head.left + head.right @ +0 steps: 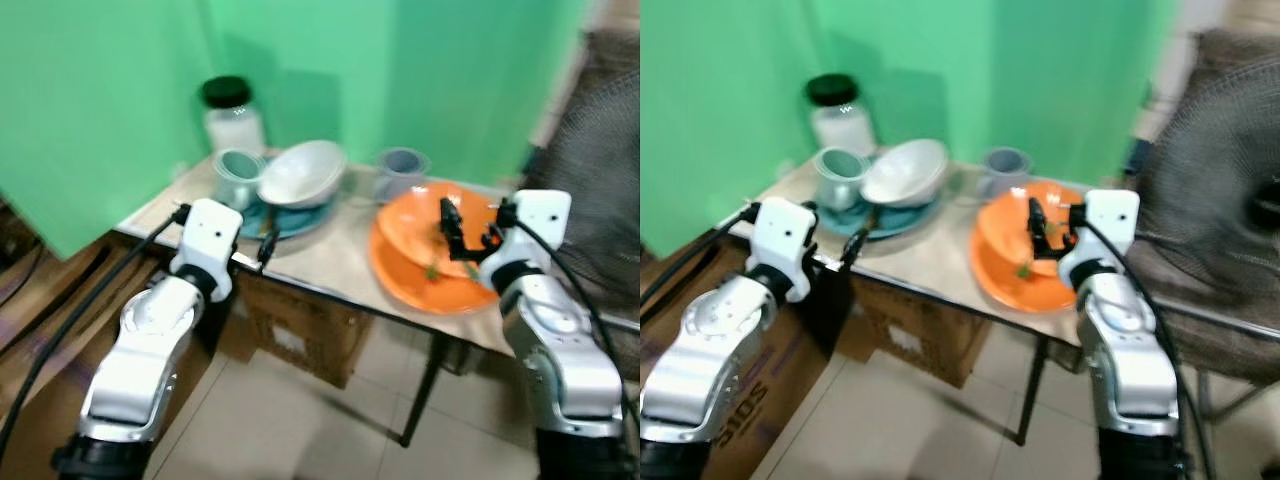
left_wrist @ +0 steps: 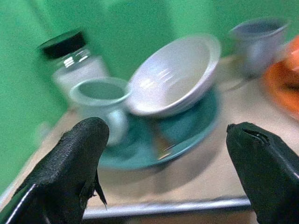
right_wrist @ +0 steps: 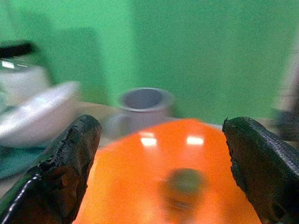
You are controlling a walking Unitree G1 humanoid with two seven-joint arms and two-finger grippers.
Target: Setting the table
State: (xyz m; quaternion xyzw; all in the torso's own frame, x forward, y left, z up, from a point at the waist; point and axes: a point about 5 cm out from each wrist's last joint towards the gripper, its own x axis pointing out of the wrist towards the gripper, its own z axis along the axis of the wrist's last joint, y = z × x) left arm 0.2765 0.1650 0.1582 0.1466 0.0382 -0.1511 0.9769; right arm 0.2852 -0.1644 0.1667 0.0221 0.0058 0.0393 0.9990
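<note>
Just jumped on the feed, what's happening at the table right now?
The robot faces a small table. Its right gripper hangs open above the orange plates, holding nothing. Its left gripper is open at the table's near edge, aimed at the teal plate that carries a tilted white bowl and a pale mug. A grey cup and a black-lidded jar stand behind.

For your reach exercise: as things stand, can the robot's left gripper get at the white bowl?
Probably yes: the left gripper is open at the table edge, facing the white bowl tilted on the teal plate, with nothing between.
</note>
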